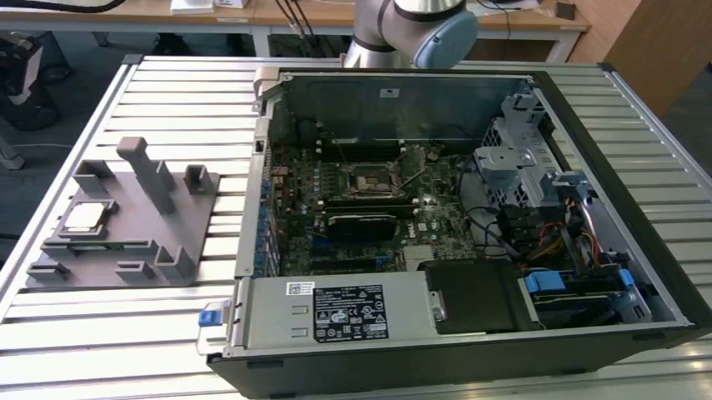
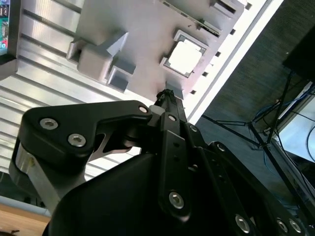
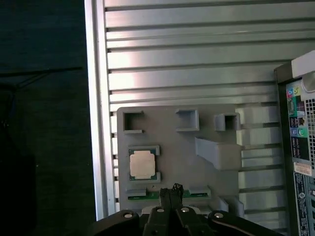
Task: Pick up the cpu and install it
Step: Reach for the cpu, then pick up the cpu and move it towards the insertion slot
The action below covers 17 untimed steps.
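Observation:
The cpu [image 1: 87, 217] is a small square chip with a silvery top. It lies flat in a pocket of the grey fixture tray [image 1: 183, 225], at the exterior view's left. Both wrist views look down on the cpu [image 3: 143, 163] [image 2: 184, 56] from well above. My gripper [image 3: 171, 189] [image 2: 165, 94] hangs over the tray's edge, a little to one side of the chip and not touching it. Its black fingers are shut together with nothing between them. The dark metal-framed socket [image 1: 365, 181] sits in the middle of the green motherboard [image 1: 295, 242] inside the open computer case.
The open computer case [image 1: 623, 208] fills the middle and right of the slatted metal table [image 1: 112, 325]. Tall grey posts [image 1: 145, 171] stand up from the tray beside the chip. The arm's grey and blue joint [image 1: 418, 33] is behind the case. The table's edge [image 3: 91, 123] runs close to the tray.

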### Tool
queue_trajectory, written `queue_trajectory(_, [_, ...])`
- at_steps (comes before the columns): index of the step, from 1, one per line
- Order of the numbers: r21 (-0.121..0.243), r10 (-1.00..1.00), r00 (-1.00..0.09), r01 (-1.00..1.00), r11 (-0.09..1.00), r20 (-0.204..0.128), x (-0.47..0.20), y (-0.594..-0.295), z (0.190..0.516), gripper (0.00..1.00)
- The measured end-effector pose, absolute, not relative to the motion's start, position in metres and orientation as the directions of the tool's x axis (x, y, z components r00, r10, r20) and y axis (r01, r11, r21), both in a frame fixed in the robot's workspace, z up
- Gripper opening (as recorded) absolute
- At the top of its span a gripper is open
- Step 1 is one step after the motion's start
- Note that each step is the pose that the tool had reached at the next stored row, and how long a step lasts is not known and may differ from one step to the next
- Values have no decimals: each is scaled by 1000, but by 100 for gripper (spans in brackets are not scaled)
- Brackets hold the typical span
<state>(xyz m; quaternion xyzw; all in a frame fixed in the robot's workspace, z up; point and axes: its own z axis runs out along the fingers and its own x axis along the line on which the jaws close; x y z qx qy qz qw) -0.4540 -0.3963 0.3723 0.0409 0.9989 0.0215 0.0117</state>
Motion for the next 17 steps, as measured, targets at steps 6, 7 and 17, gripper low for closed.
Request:
queue_trajectory(6, [44, 83, -996, 82, 996, -21, -475, -395, 371, 11])
queue_trajectory(7, [44, 83, -996, 82, 996, -21, -478, -395, 371, 11])
queue_trajectory(17, [44, 84, -996, 83, 996, -21, -492, -395, 370, 11])
